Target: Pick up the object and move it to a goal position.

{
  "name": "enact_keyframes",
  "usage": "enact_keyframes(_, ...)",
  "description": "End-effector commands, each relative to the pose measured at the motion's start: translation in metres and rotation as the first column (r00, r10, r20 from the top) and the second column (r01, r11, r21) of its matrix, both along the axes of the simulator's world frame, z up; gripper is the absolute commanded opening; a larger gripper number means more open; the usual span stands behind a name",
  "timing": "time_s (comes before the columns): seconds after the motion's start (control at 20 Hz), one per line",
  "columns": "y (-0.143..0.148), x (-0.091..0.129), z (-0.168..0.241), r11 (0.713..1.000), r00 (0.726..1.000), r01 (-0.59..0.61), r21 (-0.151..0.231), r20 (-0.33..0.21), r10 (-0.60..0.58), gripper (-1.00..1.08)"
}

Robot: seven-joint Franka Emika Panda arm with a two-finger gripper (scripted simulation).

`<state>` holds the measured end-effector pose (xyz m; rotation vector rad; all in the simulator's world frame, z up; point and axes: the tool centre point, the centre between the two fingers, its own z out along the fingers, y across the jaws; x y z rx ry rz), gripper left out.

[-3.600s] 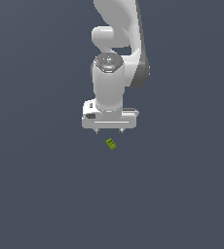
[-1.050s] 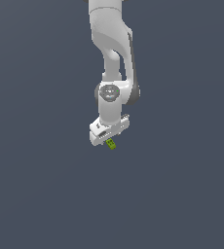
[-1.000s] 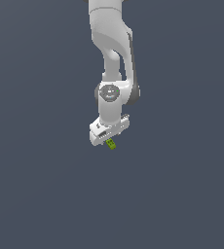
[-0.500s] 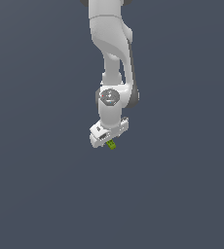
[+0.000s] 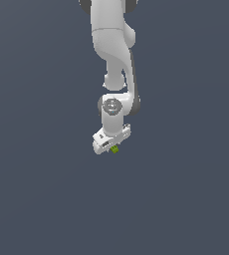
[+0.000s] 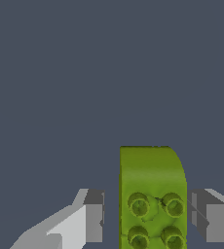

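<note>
Counter (image 5: 42, 199): plain dark grey-blue surface, filling both views.

Arm (image 5: 114, 45): white, reaching down from the top of the exterior view, wrist bent over the middle of the counter.

Pincer (image 5: 112, 147): white body, grey fingers (image 6: 94, 216). In my wrist view the fingers stand either side of the block with a gap on each side; I log it as released, not gripping.

Block (image 6: 152, 197): lime green, round studs on top, between the fingers, just under the pincer in the exterior view.
</note>
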<state>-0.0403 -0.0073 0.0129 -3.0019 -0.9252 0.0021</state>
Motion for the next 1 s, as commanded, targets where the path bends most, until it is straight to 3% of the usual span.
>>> enact_keyframes(0.0,0.000,0.001,-0.001,1.000,1.000,0.000,0.000,0.001,0.000,-1.00)
enact_keyframes(0.6,-0.001,0.000,0.002,1.000,1.000,0.000,0.000,0.001,0.000,-1.00)
enact_keyframes(0.95,-0.010,-0.005,0.024,1.000,1.000,0.000,-0.001,0.001,0.000,-1.00)
